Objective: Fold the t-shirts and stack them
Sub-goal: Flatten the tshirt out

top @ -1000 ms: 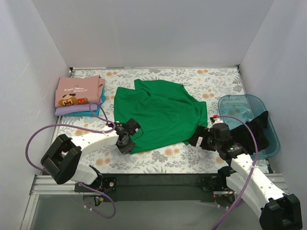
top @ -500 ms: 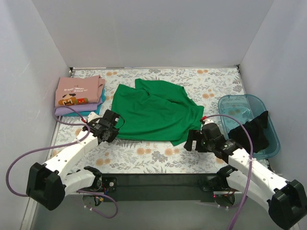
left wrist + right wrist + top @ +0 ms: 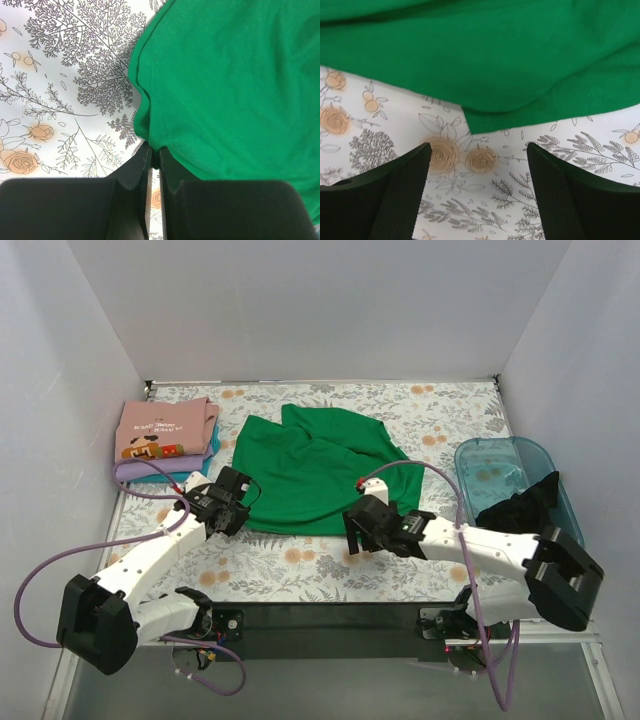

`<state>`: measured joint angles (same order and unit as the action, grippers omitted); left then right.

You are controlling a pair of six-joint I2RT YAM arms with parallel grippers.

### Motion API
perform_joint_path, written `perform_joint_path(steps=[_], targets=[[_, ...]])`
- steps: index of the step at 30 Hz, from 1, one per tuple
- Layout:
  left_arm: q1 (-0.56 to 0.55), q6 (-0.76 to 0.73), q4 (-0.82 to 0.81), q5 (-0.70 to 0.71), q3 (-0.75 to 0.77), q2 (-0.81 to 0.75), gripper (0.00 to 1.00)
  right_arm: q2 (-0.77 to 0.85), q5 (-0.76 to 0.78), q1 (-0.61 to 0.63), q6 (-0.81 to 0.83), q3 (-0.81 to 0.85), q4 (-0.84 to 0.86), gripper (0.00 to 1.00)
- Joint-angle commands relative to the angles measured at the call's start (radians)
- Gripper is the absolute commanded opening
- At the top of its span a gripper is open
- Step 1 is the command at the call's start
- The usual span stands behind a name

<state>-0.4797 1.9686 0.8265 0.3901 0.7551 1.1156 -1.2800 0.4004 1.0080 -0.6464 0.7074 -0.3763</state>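
Note:
A bright green t-shirt [image 3: 315, 465] lies rumpled on the flowered table, also seen in the left wrist view [image 3: 240, 85] and the right wrist view [image 3: 480, 55]. My left gripper [image 3: 237, 508] is shut on its near left hem [image 3: 150, 142]. My right gripper [image 3: 352, 537] is open and empty just in front of the shirt's near edge, a corner of cloth [image 3: 475, 122] lying a little beyond the fingertips. A folded stack with the pink printed tee [image 3: 162, 430] on top of teal and lavender ones sits at the far left. A dark tee [image 3: 525, 508] lies crumpled in the bin.
A translucent teal plastic bin [image 3: 500, 465] stands at the right edge. White walls close the table on three sides. The arms' purple cables [image 3: 60, 560] loop beside their bases at the near edge.
My right gripper has swung left along the shirt's near edge, from beside the bin to the middle front. The left gripper moved left with the hem a second ago and now holds still.

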Motion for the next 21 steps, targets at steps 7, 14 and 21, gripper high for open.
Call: perform_joint_path(steps=[7, 14, 21], targets=[[0.013, -0.011, -0.009, 0.013, 0.013, -0.040, 0.00, -0.182, 0.066, 0.004, 0.014, 0.049, 0.080, 0.72], [0.016, -0.011, -0.009, 0.007, 0.001, -0.045, 0.00, -0.228, 0.103, -0.008, 0.013, 0.041, 0.123, 0.70], [0.018, -0.002, 0.002, 0.013, -0.005, -0.056, 0.00, -0.237, 0.089, -0.037, -0.009, 0.011, 0.143, 0.58]])
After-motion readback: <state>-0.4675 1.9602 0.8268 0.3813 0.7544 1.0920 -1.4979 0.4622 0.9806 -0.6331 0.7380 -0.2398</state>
